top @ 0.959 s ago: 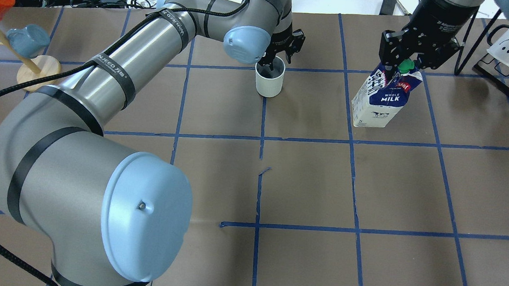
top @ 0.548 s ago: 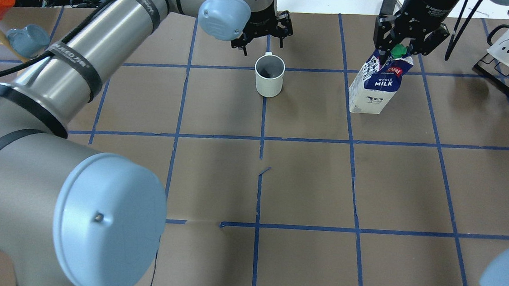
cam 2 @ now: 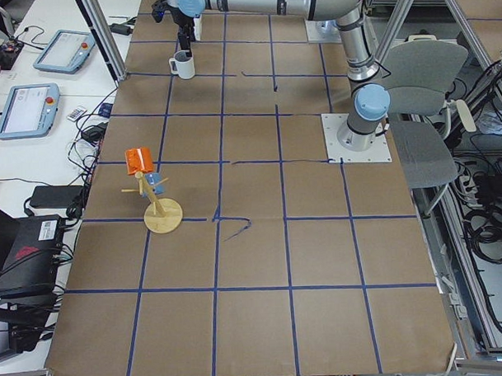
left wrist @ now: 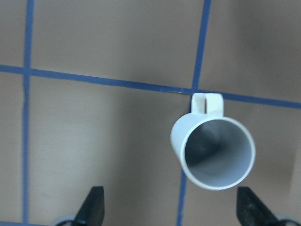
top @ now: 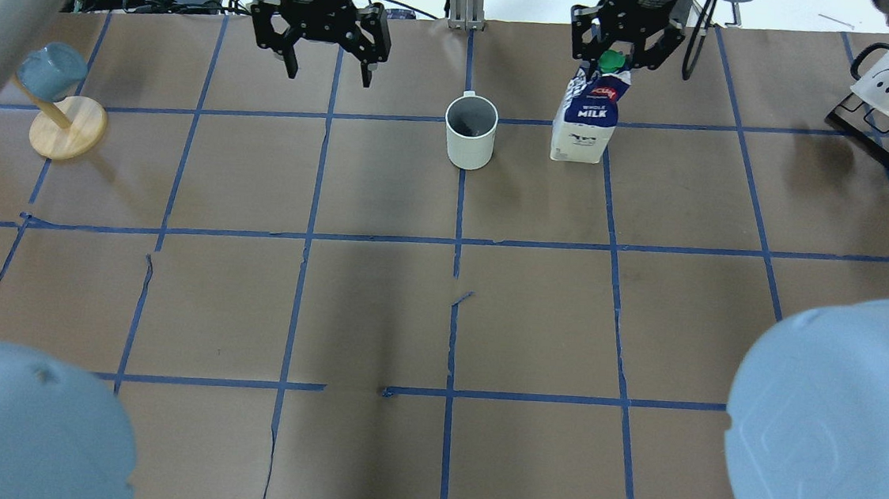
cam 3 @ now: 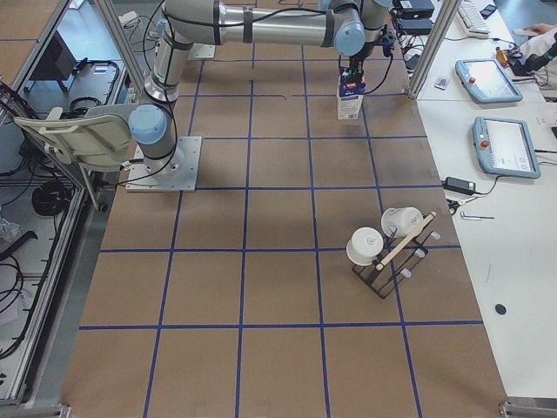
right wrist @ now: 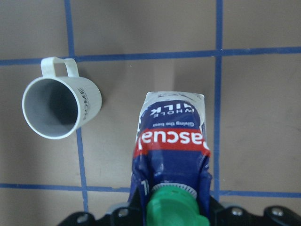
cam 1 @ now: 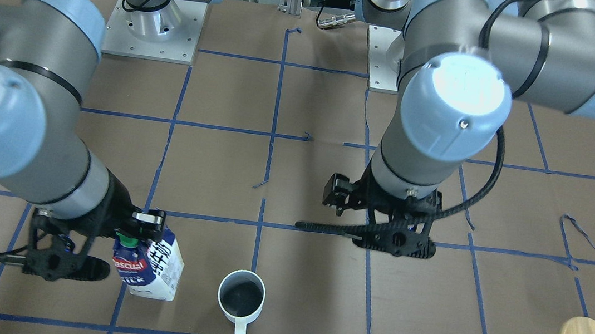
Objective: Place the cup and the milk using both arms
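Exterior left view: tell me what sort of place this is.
Probably a robotics lab test cell: robot arms bolted to a table papered brown and gridded with blue tape, plus teach pendants and loose cables alongside.

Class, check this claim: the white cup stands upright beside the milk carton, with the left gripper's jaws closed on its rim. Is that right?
Not quite. The left gripper hangs open, clear of the cup, as the overhead view shows. The cup does stand upright beside the milk carton.
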Robot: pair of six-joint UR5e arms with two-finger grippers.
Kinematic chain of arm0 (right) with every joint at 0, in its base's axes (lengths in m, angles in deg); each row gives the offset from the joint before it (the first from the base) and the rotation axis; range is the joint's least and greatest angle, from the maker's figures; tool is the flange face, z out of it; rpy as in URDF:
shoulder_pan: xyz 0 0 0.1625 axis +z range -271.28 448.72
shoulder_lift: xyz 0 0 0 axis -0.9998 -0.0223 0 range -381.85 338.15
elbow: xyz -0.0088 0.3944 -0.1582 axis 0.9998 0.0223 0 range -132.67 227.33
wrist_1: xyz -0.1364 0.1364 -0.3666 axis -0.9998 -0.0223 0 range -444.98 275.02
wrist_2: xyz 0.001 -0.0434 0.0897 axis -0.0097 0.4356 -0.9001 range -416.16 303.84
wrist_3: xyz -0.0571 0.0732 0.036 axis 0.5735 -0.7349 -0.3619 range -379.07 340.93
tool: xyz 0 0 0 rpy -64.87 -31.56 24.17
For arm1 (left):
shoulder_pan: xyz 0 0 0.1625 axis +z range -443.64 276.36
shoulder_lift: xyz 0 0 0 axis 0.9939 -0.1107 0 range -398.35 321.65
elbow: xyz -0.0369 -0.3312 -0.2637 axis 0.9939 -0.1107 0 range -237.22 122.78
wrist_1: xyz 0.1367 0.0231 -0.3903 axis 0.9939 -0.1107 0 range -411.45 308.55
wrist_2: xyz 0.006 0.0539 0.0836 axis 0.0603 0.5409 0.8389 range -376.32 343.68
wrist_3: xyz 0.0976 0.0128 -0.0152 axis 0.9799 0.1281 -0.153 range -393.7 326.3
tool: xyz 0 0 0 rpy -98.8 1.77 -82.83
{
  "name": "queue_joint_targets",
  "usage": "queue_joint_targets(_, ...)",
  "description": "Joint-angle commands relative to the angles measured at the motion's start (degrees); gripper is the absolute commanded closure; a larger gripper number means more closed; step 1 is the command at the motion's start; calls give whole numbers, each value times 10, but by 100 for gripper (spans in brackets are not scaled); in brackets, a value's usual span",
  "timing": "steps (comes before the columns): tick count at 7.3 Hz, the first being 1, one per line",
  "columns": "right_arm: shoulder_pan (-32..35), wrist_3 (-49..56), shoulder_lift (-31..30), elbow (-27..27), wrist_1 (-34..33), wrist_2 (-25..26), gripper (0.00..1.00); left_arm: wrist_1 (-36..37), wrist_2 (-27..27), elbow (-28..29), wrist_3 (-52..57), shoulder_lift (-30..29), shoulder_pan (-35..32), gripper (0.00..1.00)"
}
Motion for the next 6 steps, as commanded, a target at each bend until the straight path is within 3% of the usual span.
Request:
queue_joint_targets(1, 46, -42, 35, 4, -41, -4, 71, -20, 1, -117, 29, 112, 6, 2)
queue_joint_targets(3, 48, -11, 39, 4, -45, -4, 70, 67, -4, -229, 33, 185, 16, 2)
queue_joint_targets(4, 48, -10, 40, 4, -46, -4, 70, 107, -6, -257, 47, 201, 37, 2)
queue_joint_targets(6, 47, 3, 51, 7, -57, -4, 68, 109, -4, -249, 54, 204, 56, 1)
